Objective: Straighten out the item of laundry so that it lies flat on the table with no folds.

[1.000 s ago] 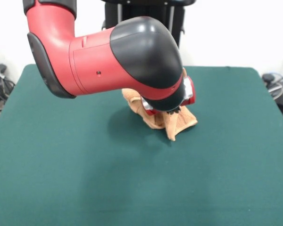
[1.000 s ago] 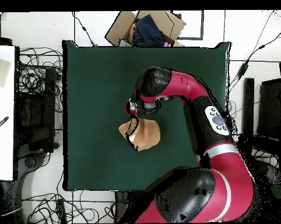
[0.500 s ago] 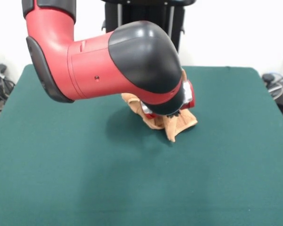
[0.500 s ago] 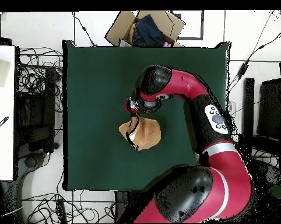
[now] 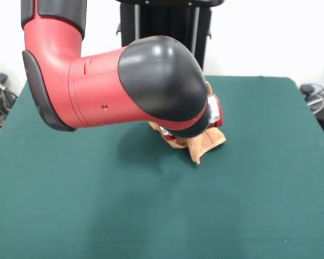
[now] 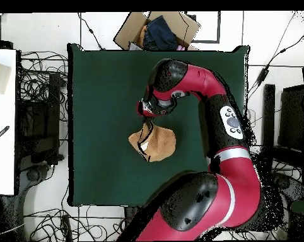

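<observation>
The item of laundry [image 6: 157,145] is an orange-tan towel lying bunched and folded near the middle of the dark green table [image 6: 98,82]. In the front view only its lower right part [image 5: 205,143] shows, because the arm's big red and black elbow [image 5: 151,81] covers the rest. My gripper [image 6: 145,126] hangs over the towel's edge on the side away from the robot's base and grips the cloth.
An open cardboard box [image 6: 157,30] with dark contents sits just beyond the table's edge at the top of the overhead view. Cables [image 6: 41,82] and a white surface [image 6: 2,120] lie off the table's left side. Green cloth [image 5: 70,205] spreads wide round the towel.
The arm's elbow has swung nearer the front camera and hides more of the towel. In the overhead view the wrist has shifted slightly away from the base. The towel has barely moved.
</observation>
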Available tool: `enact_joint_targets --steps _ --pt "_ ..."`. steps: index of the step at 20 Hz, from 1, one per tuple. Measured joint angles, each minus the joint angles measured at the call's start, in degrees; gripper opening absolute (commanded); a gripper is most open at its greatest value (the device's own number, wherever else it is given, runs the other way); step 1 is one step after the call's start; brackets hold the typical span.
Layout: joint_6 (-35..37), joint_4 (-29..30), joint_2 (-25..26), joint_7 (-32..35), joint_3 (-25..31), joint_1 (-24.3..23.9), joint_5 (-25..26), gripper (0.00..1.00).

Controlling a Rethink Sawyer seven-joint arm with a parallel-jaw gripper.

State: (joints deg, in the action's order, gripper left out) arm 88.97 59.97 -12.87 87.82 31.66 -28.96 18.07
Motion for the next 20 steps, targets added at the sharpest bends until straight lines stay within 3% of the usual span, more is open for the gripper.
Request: enact_joint_targets --steps 8,20 --pt "5.0 -5.3 2.6 -6.2 0.0 0.2 0.0 0.00" --pt "5.2 -10.0 5.6 -13.1 0.0 0.2 0.0 0.00"
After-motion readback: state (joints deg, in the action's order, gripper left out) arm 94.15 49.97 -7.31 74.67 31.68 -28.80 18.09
